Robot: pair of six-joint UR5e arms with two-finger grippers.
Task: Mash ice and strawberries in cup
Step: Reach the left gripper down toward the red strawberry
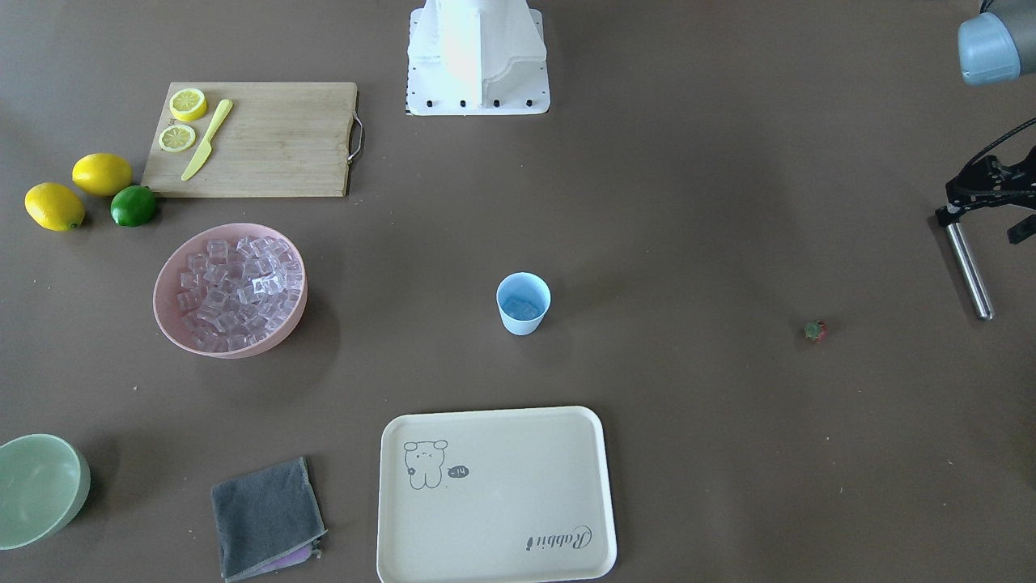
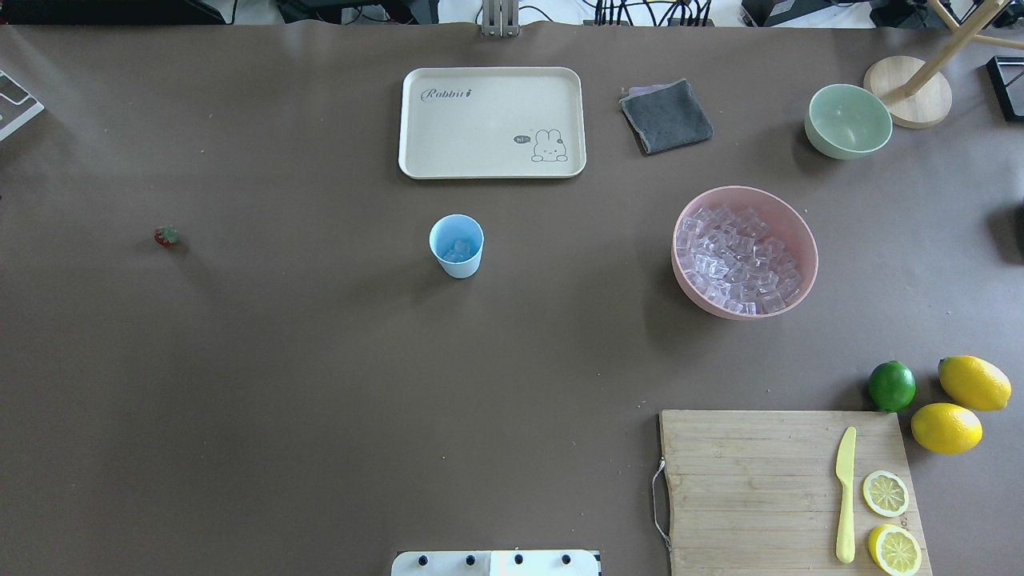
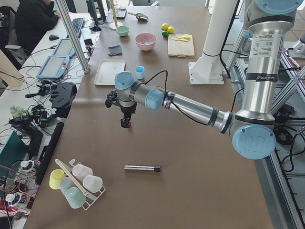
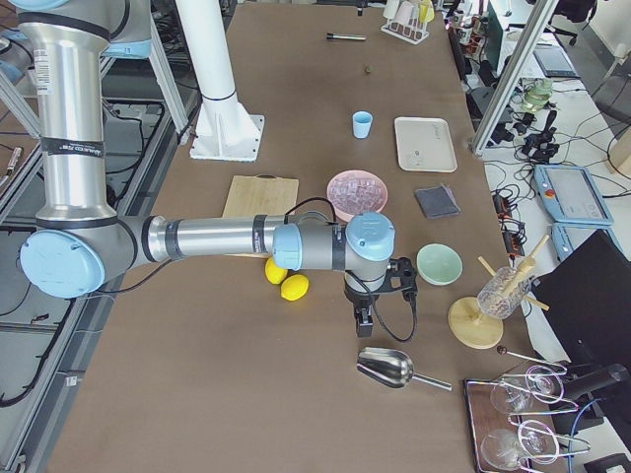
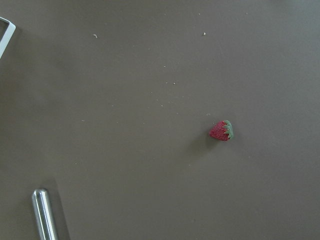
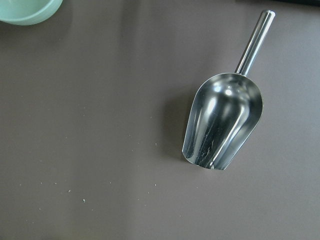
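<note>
The light blue cup (image 1: 523,304) stands upright mid-table with a few ice cubes (image 2: 458,250) in its bottom. More ice (image 1: 235,287) fills the pink bowl (image 2: 806,240). A single red strawberry (image 1: 816,330) lies on the bare table far toward my left side; the left wrist view shows this strawberry (image 5: 221,130) right of centre. My left gripper (image 1: 981,224) hangs above the table beyond the strawberry, fingers apart and holding nothing. My right gripper (image 4: 363,320) hovers past the lemons near a metal scoop (image 6: 222,120). Whether the right gripper is open or shut, I cannot tell.
A steel rod (image 1: 970,271) lies on the table under the left gripper. A cream tray (image 1: 494,494), grey cloth (image 1: 267,518) and pale green bowl (image 1: 40,490) sit along the far edge. A cutting board (image 2: 788,488) holds lemon halves and a knife, beside two lemons and a lime (image 2: 891,386).
</note>
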